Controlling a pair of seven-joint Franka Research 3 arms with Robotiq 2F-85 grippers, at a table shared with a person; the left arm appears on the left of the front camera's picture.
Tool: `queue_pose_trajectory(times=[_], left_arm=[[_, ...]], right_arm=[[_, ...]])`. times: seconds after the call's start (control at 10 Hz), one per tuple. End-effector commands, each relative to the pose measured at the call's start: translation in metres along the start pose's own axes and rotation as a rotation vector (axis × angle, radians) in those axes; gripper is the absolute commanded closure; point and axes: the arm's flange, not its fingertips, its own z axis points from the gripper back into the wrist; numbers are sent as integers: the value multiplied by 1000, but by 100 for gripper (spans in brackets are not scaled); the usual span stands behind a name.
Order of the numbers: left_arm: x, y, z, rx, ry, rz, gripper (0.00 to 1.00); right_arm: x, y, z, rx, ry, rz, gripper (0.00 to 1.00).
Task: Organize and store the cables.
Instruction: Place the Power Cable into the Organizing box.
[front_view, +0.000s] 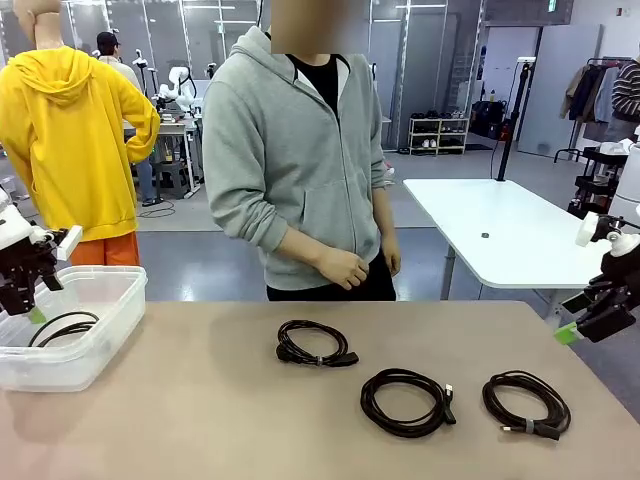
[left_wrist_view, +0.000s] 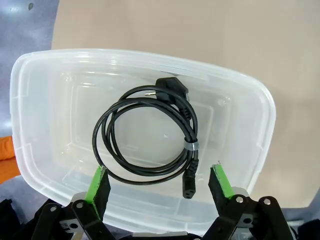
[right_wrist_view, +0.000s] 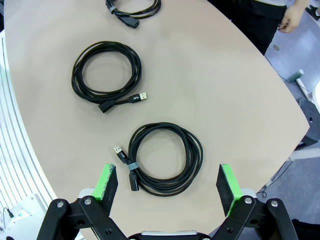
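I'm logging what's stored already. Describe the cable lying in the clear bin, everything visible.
The cable is thin, black and rubbery-looking, wound in a round coil of a few loops and bound by a pale tie on one side. A chunky angled plug sits at one edge of the coil, and a smaller connector end hangs past the tie. It lies flat on the floor of the translucent plastic bin, alone there. The open left tool hovers above, not gripping it.

One cable (front_view: 65, 327) in left bin (front_view: 95, 345), three cables (front_view: 408, 402) on table (front_view: 200, 410)
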Motion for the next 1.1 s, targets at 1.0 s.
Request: queue_pose_trajectory(times=[1.0], left_arm=[[-1,2,-3,-4,1,-1,0]], right_arm=[[1,-1,0,10,3,2,0]])
